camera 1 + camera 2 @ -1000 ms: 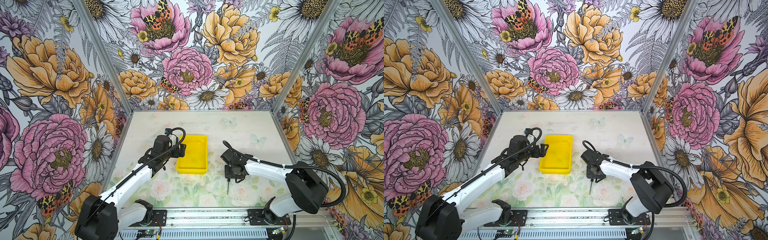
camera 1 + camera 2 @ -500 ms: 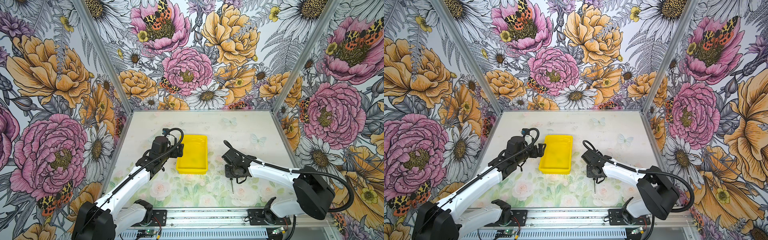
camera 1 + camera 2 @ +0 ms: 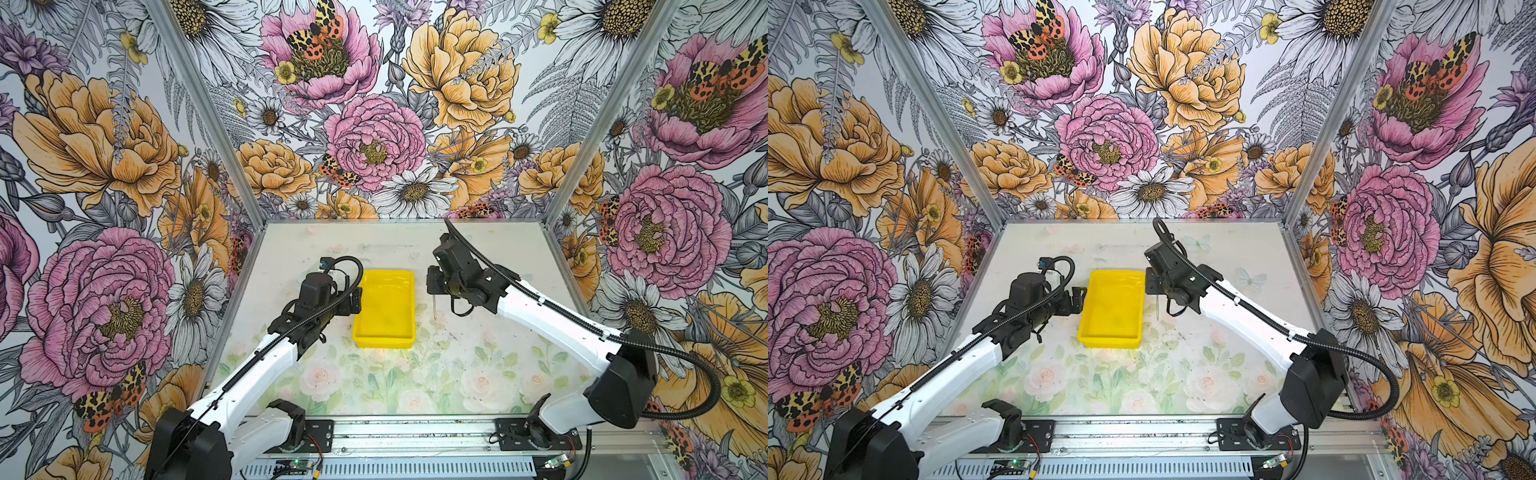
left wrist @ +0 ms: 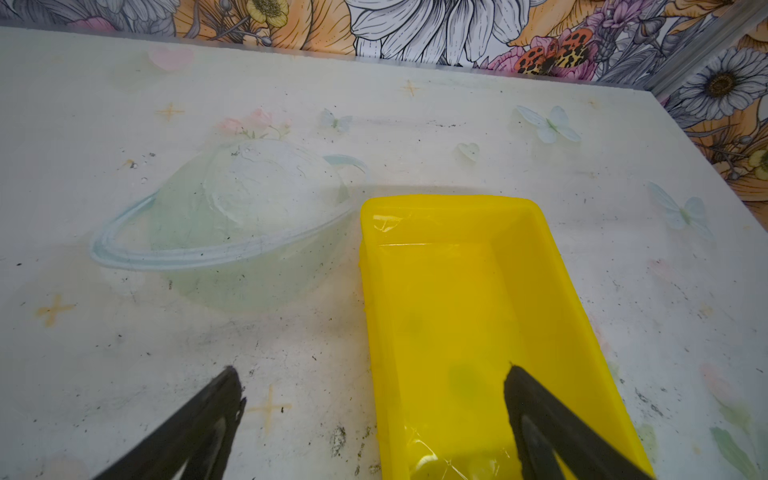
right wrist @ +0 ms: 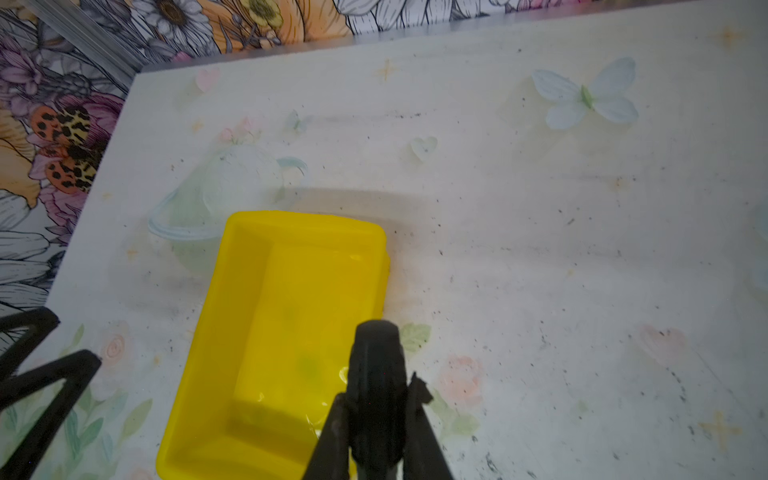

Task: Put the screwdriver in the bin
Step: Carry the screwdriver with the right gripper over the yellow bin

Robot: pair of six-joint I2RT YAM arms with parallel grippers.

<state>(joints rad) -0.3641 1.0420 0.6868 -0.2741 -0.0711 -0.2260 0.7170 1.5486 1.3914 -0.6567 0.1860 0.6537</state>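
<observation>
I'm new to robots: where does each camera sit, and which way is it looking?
Both top views: high at the front, looking down on the pale printed table, the bright yellow shallow rectangular plastic bin, the left arm and the right arm.
Left wrist: on the left arm, looking forward across the bin; its open left jaws show.
Right wrist: on the right arm, looking across the bin; its right jaws grip the small black-handled screwdriver.
Shared: both wrist views show the bin and the faded planet print by it.
</observation>
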